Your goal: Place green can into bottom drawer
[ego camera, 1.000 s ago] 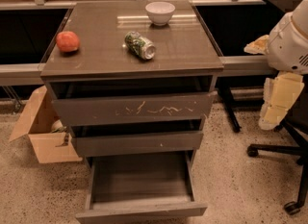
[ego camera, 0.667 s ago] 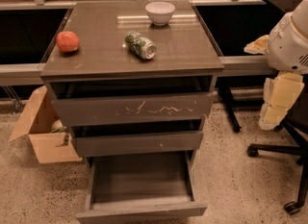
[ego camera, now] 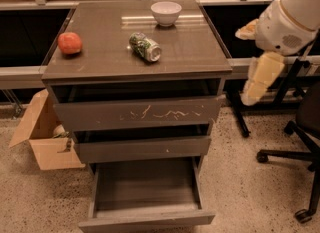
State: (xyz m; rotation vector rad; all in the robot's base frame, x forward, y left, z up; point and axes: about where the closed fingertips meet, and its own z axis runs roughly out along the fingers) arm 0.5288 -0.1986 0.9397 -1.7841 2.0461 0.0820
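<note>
The green can (ego camera: 145,46) lies on its side on top of the cabinet (ego camera: 200,52), near the middle, with its silver end facing front right. The bottom drawer (ego camera: 146,187) is pulled out and its shallow tray holds nothing. My gripper (ego camera: 258,79) hangs off the cabinet's right side higher than the cabinet top, well clear of the can and holding nothing I can see. The white arm housing (ego camera: 285,22) is above it.
A red fruit (ego camera: 69,42) sits at the cabinet's left edge and a white bowl (ego camera: 166,12) at the back. The scratched top drawer (ego camera: 137,113) and the middle drawer (ego camera: 142,148) stand slightly out. A cardboard box (ego camera: 42,137) is on the floor at left, and an office chair base (ego camera: 295,157) at right.
My arm and gripper have moved a little left, closer to the cabinet's right side. The can, fruit, bowl and drawers have not moved.
</note>
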